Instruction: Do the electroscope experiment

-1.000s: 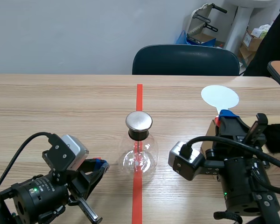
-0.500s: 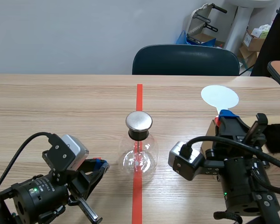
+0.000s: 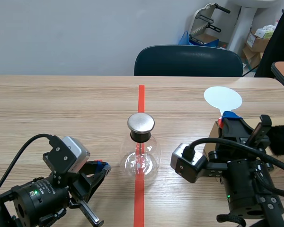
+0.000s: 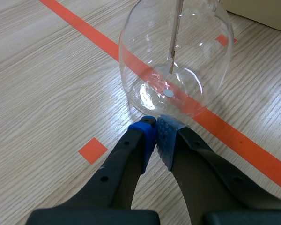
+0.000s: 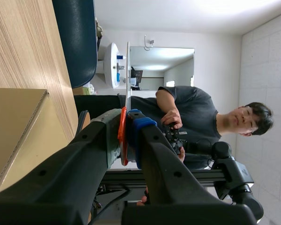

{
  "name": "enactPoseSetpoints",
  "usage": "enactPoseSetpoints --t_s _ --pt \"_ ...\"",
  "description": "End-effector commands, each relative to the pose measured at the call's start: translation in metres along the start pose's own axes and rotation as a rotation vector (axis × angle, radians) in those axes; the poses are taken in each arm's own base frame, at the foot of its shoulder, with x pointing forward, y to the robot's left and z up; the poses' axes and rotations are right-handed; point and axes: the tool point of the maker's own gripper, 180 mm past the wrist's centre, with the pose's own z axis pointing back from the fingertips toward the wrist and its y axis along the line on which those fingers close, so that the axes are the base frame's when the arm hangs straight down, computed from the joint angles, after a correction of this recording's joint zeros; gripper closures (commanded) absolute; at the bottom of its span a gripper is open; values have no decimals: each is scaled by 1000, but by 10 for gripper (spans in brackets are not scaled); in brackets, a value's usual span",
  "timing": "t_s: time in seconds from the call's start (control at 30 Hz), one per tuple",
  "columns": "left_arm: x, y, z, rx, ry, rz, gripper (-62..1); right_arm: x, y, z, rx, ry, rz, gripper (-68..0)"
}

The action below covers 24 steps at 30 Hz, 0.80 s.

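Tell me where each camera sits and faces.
Scene view: between the arms, facing across the table; shows left arm, right arm, flask.
Left wrist view: on the left arm, looking down past the shut left gripper at the flask.
Right wrist view: on the right arm, looking past the right gripper, shut on the paddle, at a person.
Shared: scene and left wrist both show the flask.

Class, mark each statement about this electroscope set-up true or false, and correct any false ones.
1. The glass flask stands on the red tape line. True.
2. The left gripper grips the flask. False: its fingers are shut on nothing, low beside the flask.
3. The right gripper holds the white paddle upright. True.
4. The metal cap lies on the table. False: it sits on top of the flask's neck.
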Motion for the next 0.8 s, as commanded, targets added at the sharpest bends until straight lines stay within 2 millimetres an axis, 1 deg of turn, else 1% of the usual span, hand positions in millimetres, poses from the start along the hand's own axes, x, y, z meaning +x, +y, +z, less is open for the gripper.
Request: enactPoseSetpoints --t_s 0.0,0.47,0.57,0.63,0.7,0.77 --pt "7 0 -1 1 -25 5 -44 -4 -7 -5 -27 10 -1 -15" --pt "7 0 -1 1 -26 5 -44 -3 -6 -5 -24 3 -6 -15" --pt "6 0 -1 1 -25 4 -44 -2 -3 1 -11 -13 -20 -15" --pt "6 0 -1 0 -24 3 -44 -5 -4 6 -23 -25 -29 -15" --pt "5 -1 0 0 -22 5 -44 -9 -9 12 -56 -53 -35 -15" --pt "6 -1 0 0 -24 5 -40 -14 -9 17 -56 -80 -13 -15"
